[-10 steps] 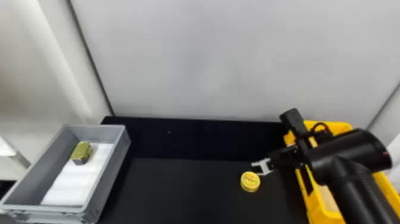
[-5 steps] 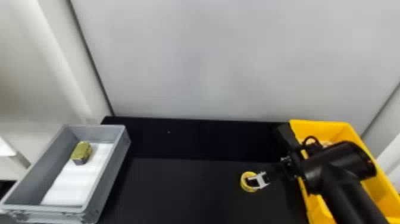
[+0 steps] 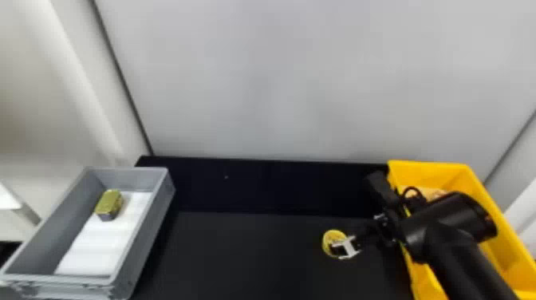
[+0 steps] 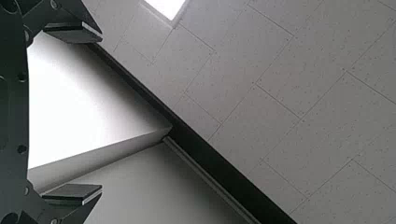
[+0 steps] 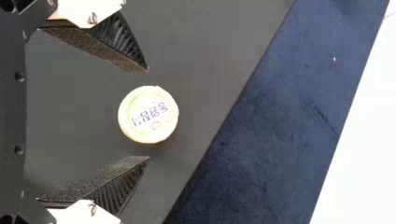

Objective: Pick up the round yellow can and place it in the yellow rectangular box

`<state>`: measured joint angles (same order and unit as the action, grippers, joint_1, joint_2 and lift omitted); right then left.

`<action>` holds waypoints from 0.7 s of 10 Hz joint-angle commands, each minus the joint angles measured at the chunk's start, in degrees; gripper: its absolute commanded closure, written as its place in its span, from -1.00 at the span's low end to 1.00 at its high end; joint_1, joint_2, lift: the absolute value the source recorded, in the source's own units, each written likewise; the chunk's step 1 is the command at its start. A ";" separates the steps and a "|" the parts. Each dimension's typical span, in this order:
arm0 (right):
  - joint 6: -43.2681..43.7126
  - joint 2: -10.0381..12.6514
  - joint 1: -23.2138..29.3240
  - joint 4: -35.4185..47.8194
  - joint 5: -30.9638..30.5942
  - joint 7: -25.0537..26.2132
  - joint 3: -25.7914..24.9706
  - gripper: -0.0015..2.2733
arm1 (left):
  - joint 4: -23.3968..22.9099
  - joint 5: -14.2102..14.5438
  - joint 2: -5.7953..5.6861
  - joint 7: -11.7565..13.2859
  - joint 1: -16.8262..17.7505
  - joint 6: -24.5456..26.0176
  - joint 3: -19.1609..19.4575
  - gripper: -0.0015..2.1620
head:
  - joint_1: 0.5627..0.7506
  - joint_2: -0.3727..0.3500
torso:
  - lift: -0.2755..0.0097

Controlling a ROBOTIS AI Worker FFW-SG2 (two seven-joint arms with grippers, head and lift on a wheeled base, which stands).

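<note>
Gaping wide, the right claw (image 3: 338, 247) has ridged, tapering fingers on either side of the round yellow can (image 5: 148, 114), which sits flat on the black bench (image 3: 239, 255). Near it, the yellow rectangular box (image 3: 430, 165) holds something tan (image 3: 432, 194), partly hidden. Well apart, on the left, a straight-sided grey box (image 3: 153, 227) holds a gold block (image 3: 109, 203) and white lining (image 3: 101, 243). The left claw (image 4: 101, 113) is also spread wide.

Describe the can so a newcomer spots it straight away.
On the black table, look between the gray box and the yellow box, nearer the yellow one. The can is there, at the open right gripper. It is round and yellow with dark print on top, unlike the blocky greenish tin in the gray box.
</note>
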<state>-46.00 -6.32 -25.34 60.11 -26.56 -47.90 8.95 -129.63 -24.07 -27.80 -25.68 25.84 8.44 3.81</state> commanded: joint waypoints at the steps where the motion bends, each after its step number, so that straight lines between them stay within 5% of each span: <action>1: 1.69 0.25 -0.85 -2.46 0.09 0.24 0.55 -0.89 | 0.08 0.07 0.10 0.00 0.18 -0.09 -0.21 -0.87 | 0.07 0.18 | 0.86; 7: 4.76 0.17 -2.78 -6.24 0.09 1.30 1.34 -0.89 | 0.08 0.16 -0.07 0.00 0.44 -0.18 -0.74 -0.87 | 0.07 0.18 | 0.86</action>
<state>-41.77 -6.12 -27.83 54.64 -26.46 -46.80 10.29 -129.55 -23.97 -27.81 -25.68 26.25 8.41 3.12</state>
